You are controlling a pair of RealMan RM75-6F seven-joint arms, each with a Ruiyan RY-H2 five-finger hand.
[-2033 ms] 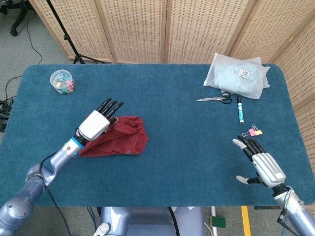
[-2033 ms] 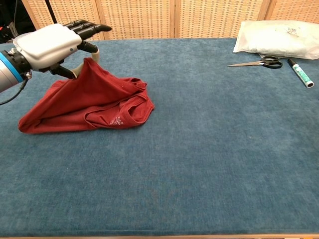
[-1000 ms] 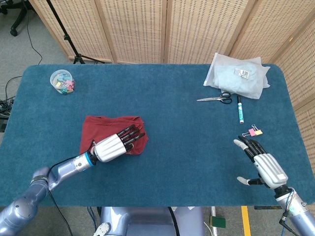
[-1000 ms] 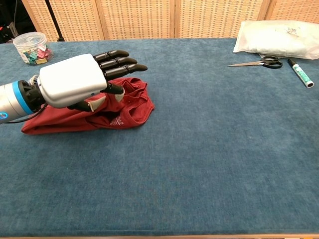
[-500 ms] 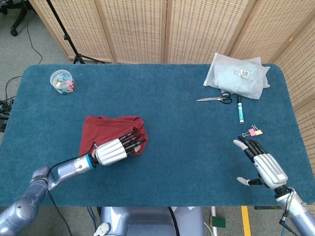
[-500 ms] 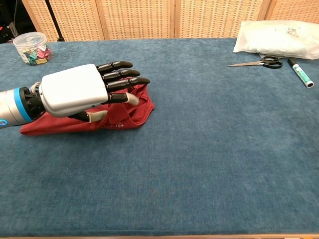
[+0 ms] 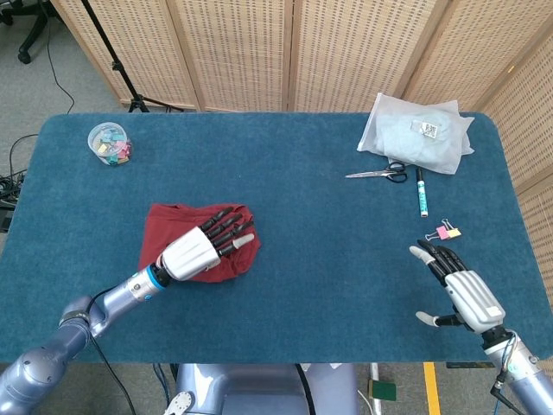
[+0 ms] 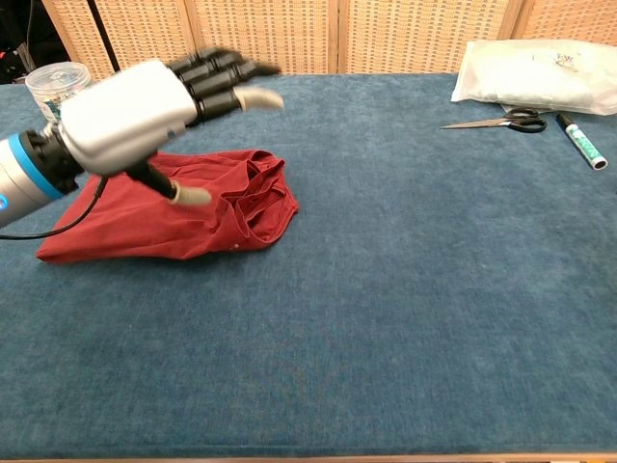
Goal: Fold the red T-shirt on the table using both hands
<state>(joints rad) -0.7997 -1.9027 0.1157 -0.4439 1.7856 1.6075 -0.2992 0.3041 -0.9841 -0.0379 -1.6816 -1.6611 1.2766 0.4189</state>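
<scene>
The crumpled red cotton T-shirt [image 7: 177, 226] lies bunched in a rough rectangle on the left half of the blue carpeted tabletop [image 7: 320, 251]. The left robot hand [image 7: 200, 246] hangs above the shirt's right part in the chest view, fingers spread and straight, holding nothing. The right robot hand [image 7: 458, 287] sits near the front right corner, well apart from the shirt, fingers spread, empty. At the far right lie a white plastic bag [image 7: 419, 134], black-handled scissors [image 7: 380, 174] and a green-and-white marker [image 7: 422, 192]. A clear round tub of coloured clips [image 7: 110, 143] stands at the far left.
</scene>
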